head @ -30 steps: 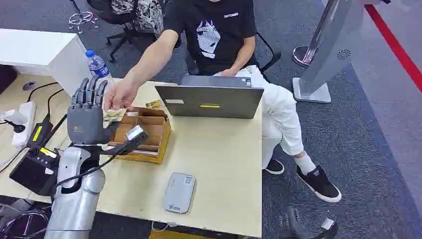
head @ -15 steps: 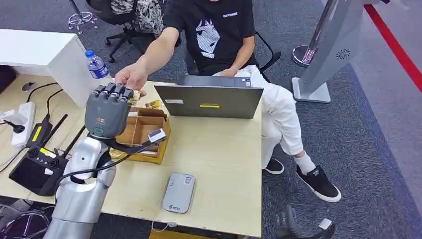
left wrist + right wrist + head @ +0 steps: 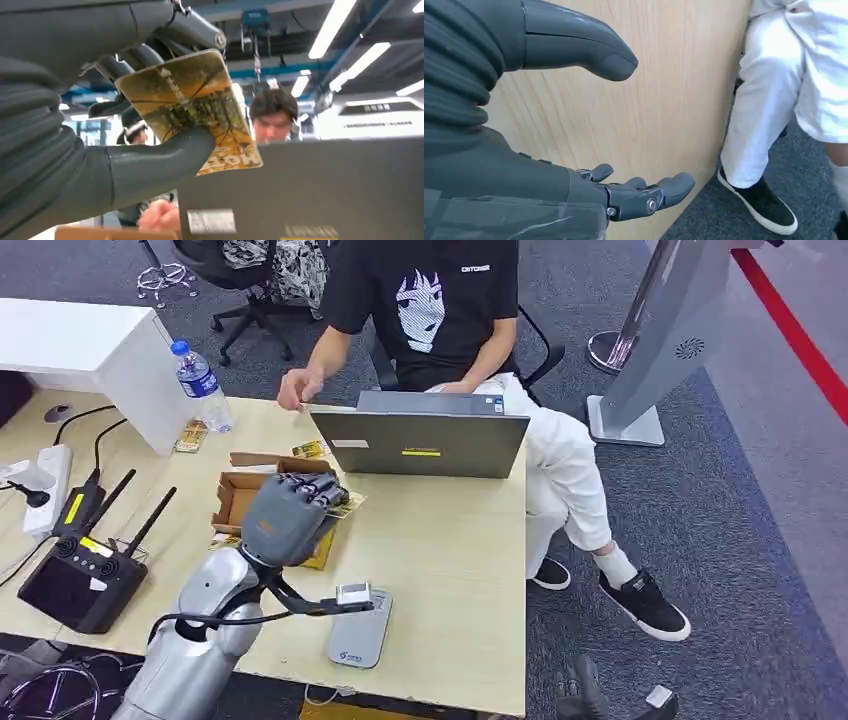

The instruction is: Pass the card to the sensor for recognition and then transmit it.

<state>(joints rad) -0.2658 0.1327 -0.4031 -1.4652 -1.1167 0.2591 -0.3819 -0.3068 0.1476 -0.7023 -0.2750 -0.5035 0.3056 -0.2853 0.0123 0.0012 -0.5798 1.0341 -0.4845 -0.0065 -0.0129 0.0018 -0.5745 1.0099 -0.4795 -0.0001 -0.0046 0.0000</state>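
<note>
My left hand (image 3: pixel 290 515) pinches a glossy, round-cornered yellow card (image 3: pixel 192 107) printed with dark trees between its thick matte grey thumb (image 3: pixel 160 162) and darker fingers above the cardboard box (image 3: pixel 240 505), while my right hand (image 3: pixel 574 125) hangs empty, fingers apart, beside pale woodgrain.

Left hand (image 3: pixel 288 518) with a yellow card (image 3: pixel 347 503) over the cardboard box (image 3: pixel 240 502), grey sensor (image 3: pixel 360 628) nearby.
</note>
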